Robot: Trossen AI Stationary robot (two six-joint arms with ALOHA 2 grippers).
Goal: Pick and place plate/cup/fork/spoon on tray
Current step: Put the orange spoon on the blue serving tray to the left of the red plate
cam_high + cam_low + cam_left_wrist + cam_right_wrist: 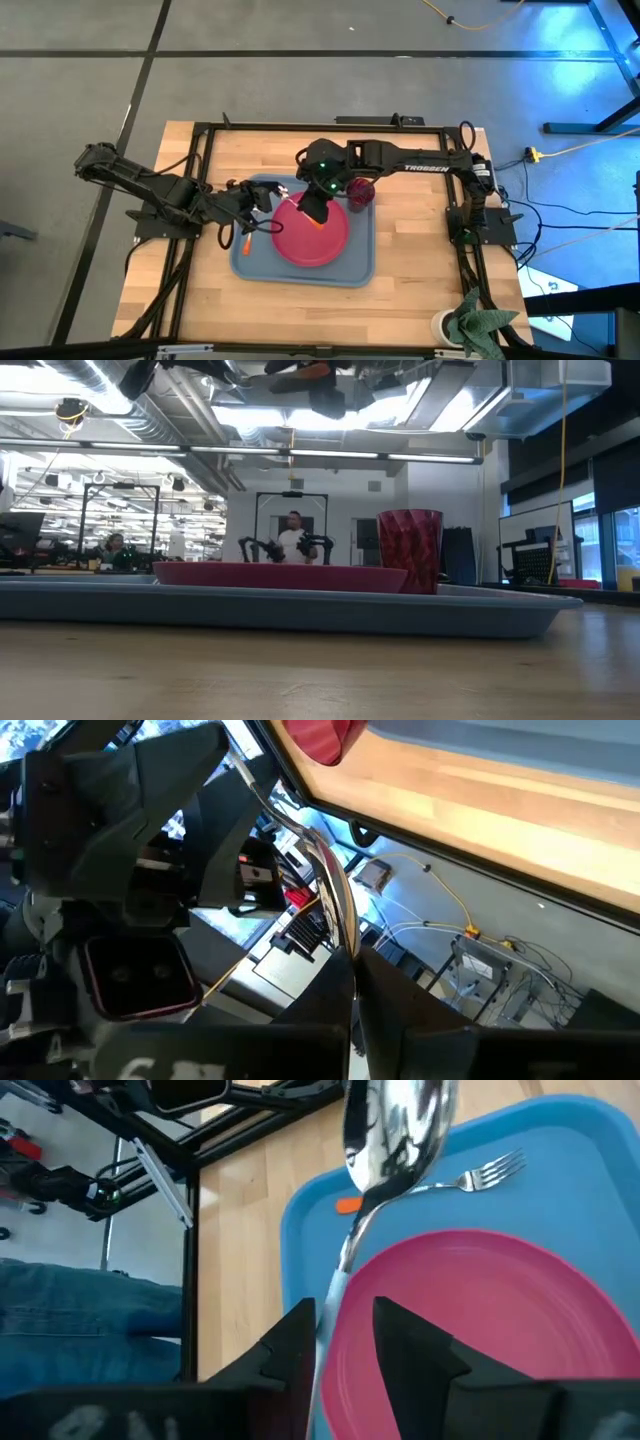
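The blue-grey tray lies mid-table. The pink plate rests flat on it and also shows in the low view. The dark red cup stands at the tray's far right corner. The fork lies on the tray's left part, with its orange handle near the left rim. My right gripper is above the plate's far edge, part open around the spoon. My left gripper hovers shut on the spoon's bowl end over the tray's left part. My right gripper has the spoon's handle between its two part-open fingers. The silver neck comes out ahead of them, and the bowl sticks out past the fingertips. The fingers lie along the spoon. It is lifted clear above the tray and plate.
The table's black frame runs around the work area. A white pot with a green plant sits at the near right corner. Bare wood lies to the right of and nearer than the tray. A person stands in the room behind.
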